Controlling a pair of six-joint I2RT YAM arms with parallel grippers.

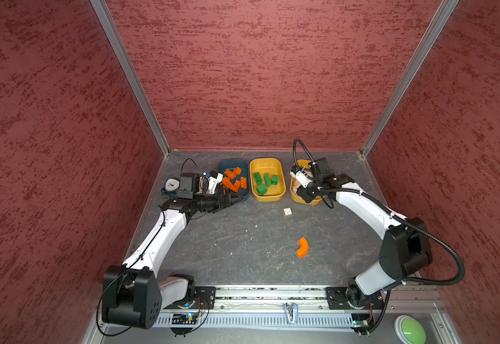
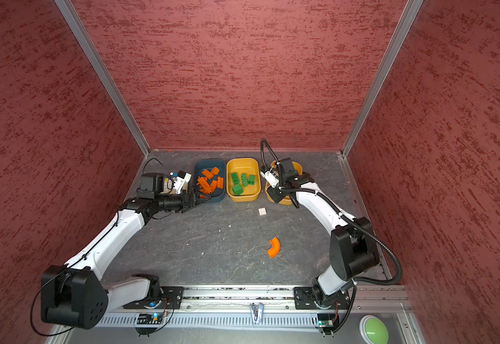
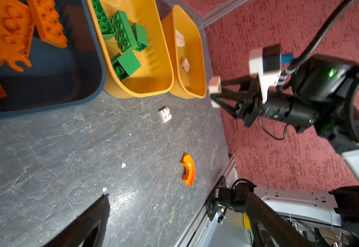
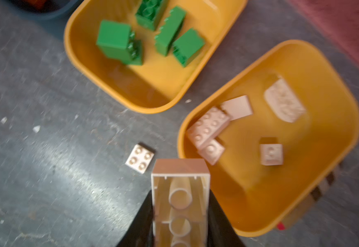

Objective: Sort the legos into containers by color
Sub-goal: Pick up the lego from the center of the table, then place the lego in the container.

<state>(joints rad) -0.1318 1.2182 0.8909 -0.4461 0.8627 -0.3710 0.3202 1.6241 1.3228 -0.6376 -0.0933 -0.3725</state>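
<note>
I am in the middle of putting away a cream brick [image 4: 180, 192]. My right fingers [image 4: 221, 226] are squeezed tight on its two long sides. Its hollow bottom with the round tubes faces my wrist camera. The brick hangs in the air right by the near corner of the right yellow tub [image 4: 328, 89], where the other cream bricks [image 4: 208, 126] lie. It looks more over the rim than over the middle. In both top views my own wrist hides it, so I cannot tell there how high it is.

My left fingers [image 3: 88, 222] are spread wide and hold nothing. They wait by the front edge of the teal tub [image 1: 233, 161], which has the orange bricks [image 1: 234, 180] in it. The green bricks [image 1: 265, 180] sit in the middle yellow tub [image 1: 268, 197].

I think my next move is a small one. I should push the brick a bit further in, over the middle of its tub, and only then let go. If I let go here, it could hit the rim and fall out onto the desk [image 1: 243, 262].

Two pieces are not sorted yet. A little cream square brick [image 1: 287, 211] lies on the desk just in front of the two yellow tubs. An orange curved piece [image 1: 302, 247] lies alone, well apart from every tub, and it belongs in the teal one.
</note>
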